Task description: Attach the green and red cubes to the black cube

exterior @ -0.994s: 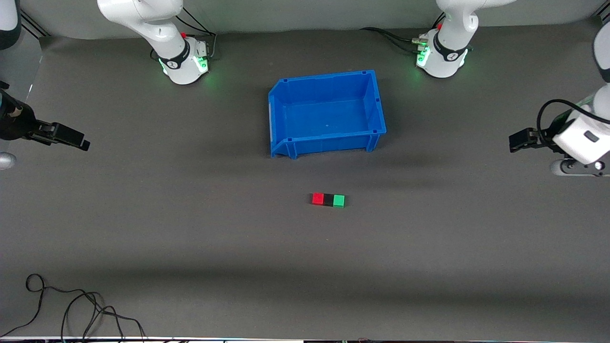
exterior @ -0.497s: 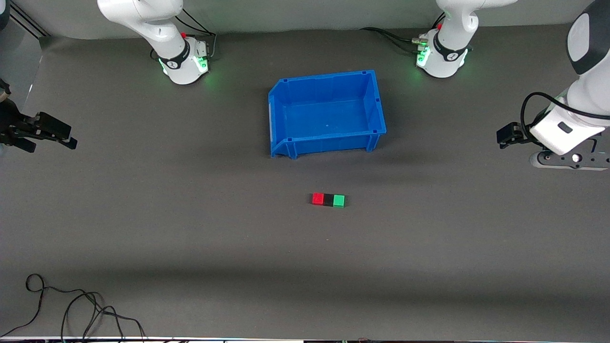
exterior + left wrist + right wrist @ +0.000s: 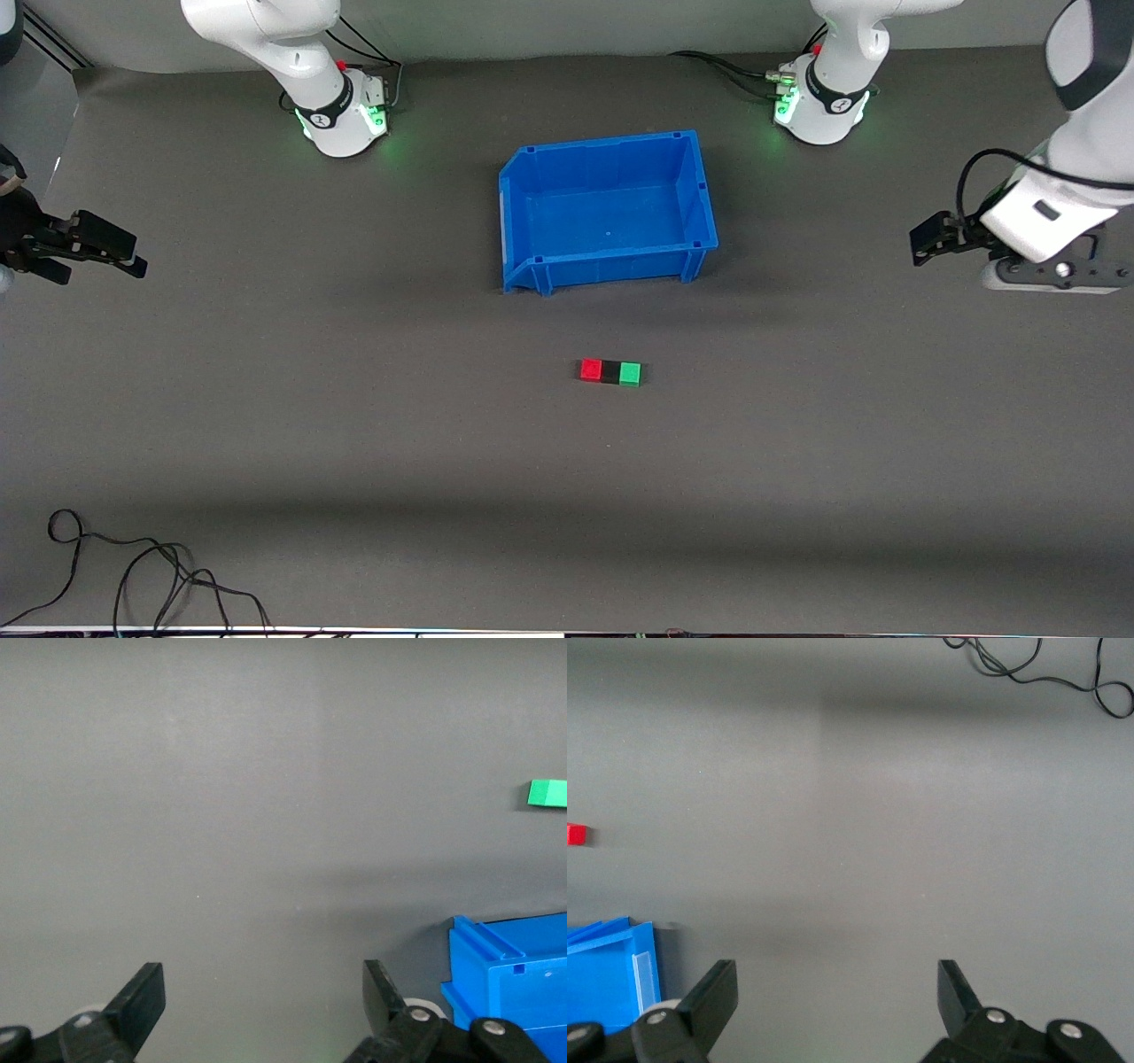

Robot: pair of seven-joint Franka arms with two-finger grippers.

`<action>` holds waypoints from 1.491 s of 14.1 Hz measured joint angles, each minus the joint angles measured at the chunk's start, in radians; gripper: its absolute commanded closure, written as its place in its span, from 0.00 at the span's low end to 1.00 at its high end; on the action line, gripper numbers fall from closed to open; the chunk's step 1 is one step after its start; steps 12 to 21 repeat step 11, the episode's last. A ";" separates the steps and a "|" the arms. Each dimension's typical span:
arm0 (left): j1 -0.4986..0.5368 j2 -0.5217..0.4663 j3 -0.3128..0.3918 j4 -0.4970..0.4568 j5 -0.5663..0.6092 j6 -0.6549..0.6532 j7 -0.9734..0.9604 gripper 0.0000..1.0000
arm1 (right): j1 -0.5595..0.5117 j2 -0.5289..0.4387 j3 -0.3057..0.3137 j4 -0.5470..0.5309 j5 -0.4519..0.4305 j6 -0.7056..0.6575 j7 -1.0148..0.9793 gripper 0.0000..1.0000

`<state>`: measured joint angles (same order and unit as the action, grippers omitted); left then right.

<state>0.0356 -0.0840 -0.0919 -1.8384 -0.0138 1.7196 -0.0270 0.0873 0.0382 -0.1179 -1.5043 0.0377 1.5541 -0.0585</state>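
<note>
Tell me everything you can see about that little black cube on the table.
The black cube is small, matte and plain, sitting flat on the grey table. It is sandwiched in a straight row, with the red cube against one side and the green cube against the other. The row lies nearer the front camera than the blue bin. No gripper touches it.

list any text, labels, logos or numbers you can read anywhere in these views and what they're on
No readable text anywhere.
Right arm's base collar: a small mark on the black band, too small to read.
Left arm's base collar: the same kind of mark, too small to read.
Blue bin, red cube, black cube, green cube: plain, no markings visible.
Left tool and right tool: no lettering visible.
</note>
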 measured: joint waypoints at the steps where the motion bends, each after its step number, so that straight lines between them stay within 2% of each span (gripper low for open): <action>1: -0.004 -0.003 0.017 0.000 -0.005 0.000 0.000 0.01 | 0.000 0.003 0.000 -0.004 0.000 0.000 0.000 0.00; 21: -0.013 0.010 0.028 0.010 -0.010 0.009 0.000 0.00 | 0.000 0.025 0.000 -0.011 0.000 0.011 0.000 0.00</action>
